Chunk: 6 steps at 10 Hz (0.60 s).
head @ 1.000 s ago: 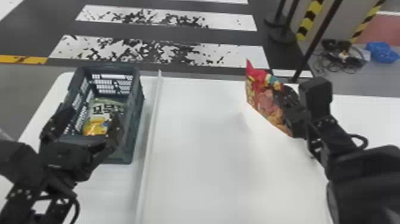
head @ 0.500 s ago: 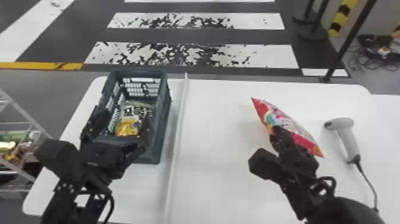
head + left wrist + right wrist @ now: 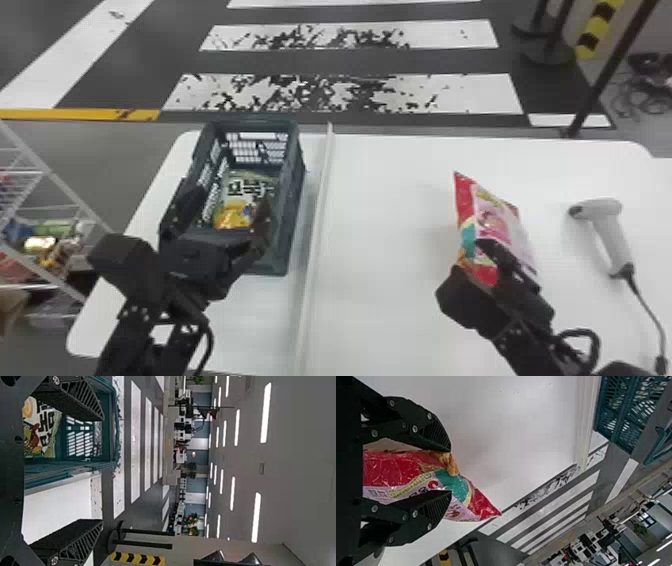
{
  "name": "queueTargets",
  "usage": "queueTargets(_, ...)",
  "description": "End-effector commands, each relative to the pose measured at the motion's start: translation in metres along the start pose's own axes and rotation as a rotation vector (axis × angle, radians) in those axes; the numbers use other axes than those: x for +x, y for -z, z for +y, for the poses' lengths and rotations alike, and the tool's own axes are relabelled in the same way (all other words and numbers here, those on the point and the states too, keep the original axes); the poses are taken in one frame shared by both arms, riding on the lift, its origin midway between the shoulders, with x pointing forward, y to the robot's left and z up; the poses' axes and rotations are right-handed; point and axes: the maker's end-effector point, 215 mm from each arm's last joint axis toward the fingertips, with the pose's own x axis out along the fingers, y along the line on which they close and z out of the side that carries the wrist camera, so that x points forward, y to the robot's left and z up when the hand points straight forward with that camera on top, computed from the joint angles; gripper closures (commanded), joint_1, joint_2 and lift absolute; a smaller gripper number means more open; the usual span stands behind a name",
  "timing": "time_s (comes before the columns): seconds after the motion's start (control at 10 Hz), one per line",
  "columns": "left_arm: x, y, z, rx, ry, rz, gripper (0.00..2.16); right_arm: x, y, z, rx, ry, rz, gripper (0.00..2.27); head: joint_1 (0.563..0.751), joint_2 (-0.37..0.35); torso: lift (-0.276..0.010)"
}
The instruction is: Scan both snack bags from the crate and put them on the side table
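Note:
My right gripper [image 3: 472, 267] is at the right half of the table, its fingers closed on a red and pink snack bag [image 3: 492, 225]. In the right wrist view the bag [image 3: 395, 469] is pinched between the pads of that gripper [image 3: 451, 471], one end sticking out past the tips. A second bag, green and yellow [image 3: 240, 200], lies inside the dark crate [image 3: 292, 215] at the table's left. Over the crate's near end my left gripper [image 3: 222, 220] stands open; from its wrist, the gripper [image 3: 101, 470] has nothing between its fingers. Right of the held bag lies the white scanner [image 3: 607, 225].
A raised white strip [image 3: 315, 240] runs front to back along the table [image 3: 380, 300], just right of the crate. The scanner's cable [image 3: 647, 315] trails toward the near right. Beyond the left edge stands a wire shelf [image 3: 55, 185] holding packages.
The right gripper has turned the held bag and shifted it leftward, so its pink face shows and the scanner has come into sight. The head view has swung. My left gripper stays over the crate.

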Motion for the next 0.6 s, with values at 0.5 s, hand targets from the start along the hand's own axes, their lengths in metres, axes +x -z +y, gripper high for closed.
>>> queueTargets(0.5,-0.001,0.001,0.000,-0.003,0.000,-0.003,0.08,-0.007,-0.040,-0.017,0.591,-0.314,-0.165,0.46,0.695,0.165,-0.087)
